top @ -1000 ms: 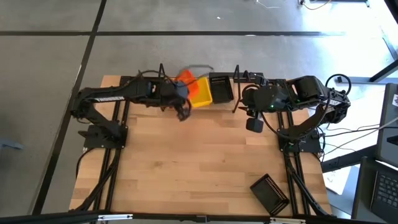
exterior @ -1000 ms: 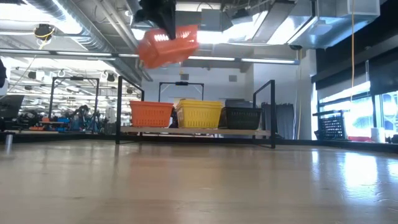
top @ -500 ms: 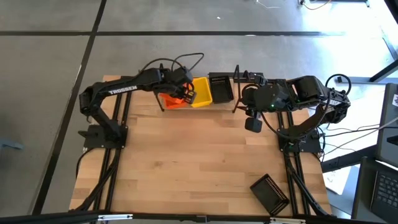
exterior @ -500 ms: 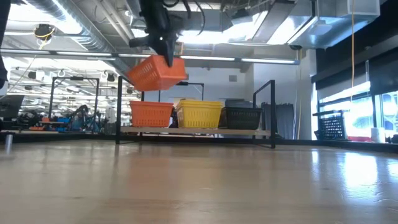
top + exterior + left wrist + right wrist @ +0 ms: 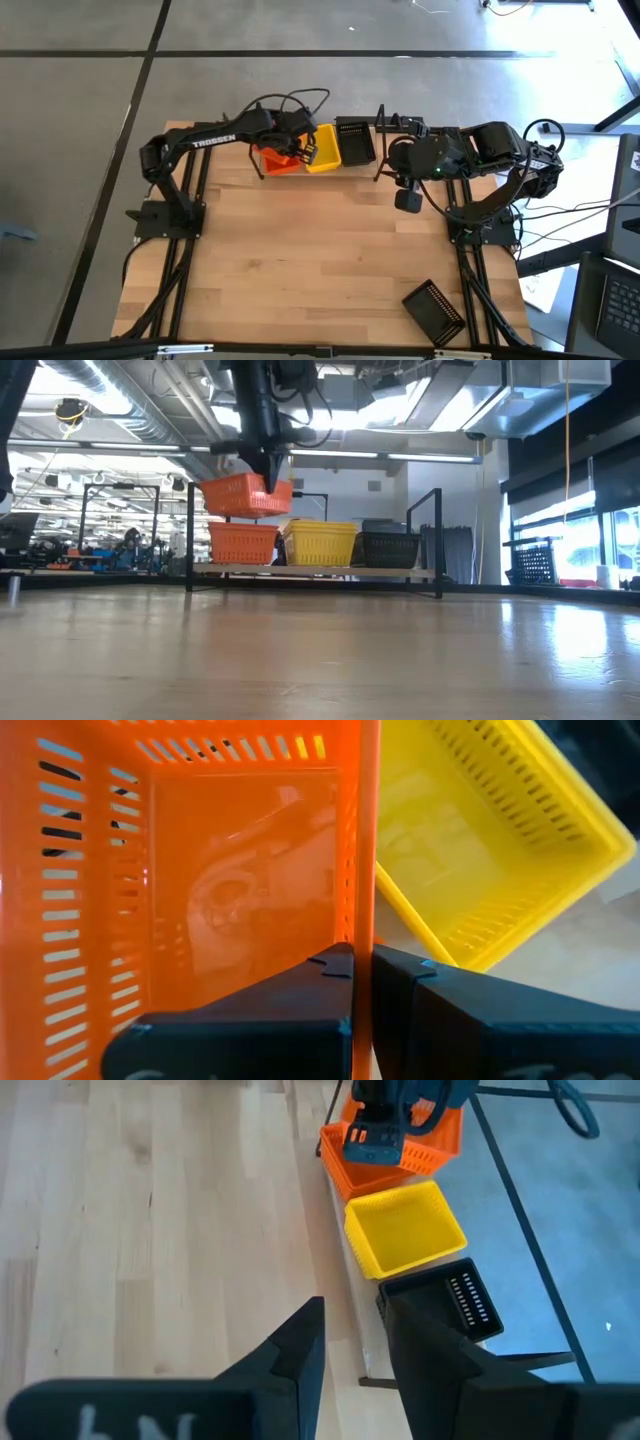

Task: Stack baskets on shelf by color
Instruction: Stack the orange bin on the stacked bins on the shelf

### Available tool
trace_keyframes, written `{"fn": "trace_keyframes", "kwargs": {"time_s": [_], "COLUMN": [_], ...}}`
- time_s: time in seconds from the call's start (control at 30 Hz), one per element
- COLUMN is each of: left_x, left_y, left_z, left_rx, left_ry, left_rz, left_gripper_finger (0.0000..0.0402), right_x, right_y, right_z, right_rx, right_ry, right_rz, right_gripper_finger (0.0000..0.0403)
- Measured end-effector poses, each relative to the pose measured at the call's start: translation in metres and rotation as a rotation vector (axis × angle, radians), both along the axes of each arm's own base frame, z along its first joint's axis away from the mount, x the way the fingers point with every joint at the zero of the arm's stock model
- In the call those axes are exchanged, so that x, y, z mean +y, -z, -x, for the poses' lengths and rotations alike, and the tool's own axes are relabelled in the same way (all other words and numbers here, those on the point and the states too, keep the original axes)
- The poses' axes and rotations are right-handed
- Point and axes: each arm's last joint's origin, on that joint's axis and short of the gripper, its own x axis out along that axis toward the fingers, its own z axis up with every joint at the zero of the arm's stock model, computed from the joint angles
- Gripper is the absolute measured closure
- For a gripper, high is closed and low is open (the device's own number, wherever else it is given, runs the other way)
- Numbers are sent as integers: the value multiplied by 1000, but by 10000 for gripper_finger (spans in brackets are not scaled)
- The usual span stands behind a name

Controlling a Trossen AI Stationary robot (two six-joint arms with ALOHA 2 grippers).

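My left gripper [image 5: 268, 478] is shut on an orange basket [image 5: 245, 495] and holds it just above another orange basket [image 5: 243, 542] that stands on the shelf [image 5: 310, 570]. A yellow basket [image 5: 320, 543] and a black basket [image 5: 390, 548] stand beside it on the plank. From above, the held orange basket [image 5: 278, 160] is at the shelf's left end, with the yellow basket [image 5: 322, 148] and the black basket [image 5: 355, 142] to its right. My right gripper [image 5: 408, 200] is open and hovers in front of the shelf's right end. Another black basket [image 5: 433, 310] lies on the table near the near right corner. My left gripper [image 5: 362, 965] pinches the orange basket's side wall [image 5: 362, 870] next to the yellow basket [image 5: 480, 850]. One finger is inside the basket and one outside. The fingers come from above, pointing down. The basket is lifted clear and hangs about level over the orange basket on the shelf.
The shelf's upright black end loops [image 5: 438, 540] stand at both ends. The right wrist view shows the shelf row, with the yellow basket [image 5: 405, 1230] and the black basket [image 5: 450, 1305]. Bare tabletop [image 5: 310, 260] stretches in front of the shelf.
My left gripper has carried the orange basket down and toward the table's left, from high above the yellow basket to just over the orange basket on the shelf. The basket was tilted and now hangs about level.
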Motion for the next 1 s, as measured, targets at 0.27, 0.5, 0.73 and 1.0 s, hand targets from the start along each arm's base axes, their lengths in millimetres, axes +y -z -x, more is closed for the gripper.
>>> {"fn": "trace_keyframes", "kwargs": {"time_s": [0.27, 0.5, 0.73, 1.0], "left_x": [3, 3, 3, 2], "left_y": [10, 14, 14, 10], "left_z": [-6, -8, -8, -7], "left_rx": [40, 51, 38, 21], "left_ry": [22, 31, 28, 27], "left_rz": [-4, 1, 21, 26], "left_gripper_finger": [401, 390, 356, 349], "right_x": [0, 0, 0, 0], "right_y": [0, 0, 0, 0], "right_z": [0, 0, 0, 0], "right_rx": [8, 18, 22, 21], "right_ry": [-20, -45, -53, -52], "right_rz": [18, 39, 47, 47], "right_gripper_finger": [296, 296, 296, 296]}}
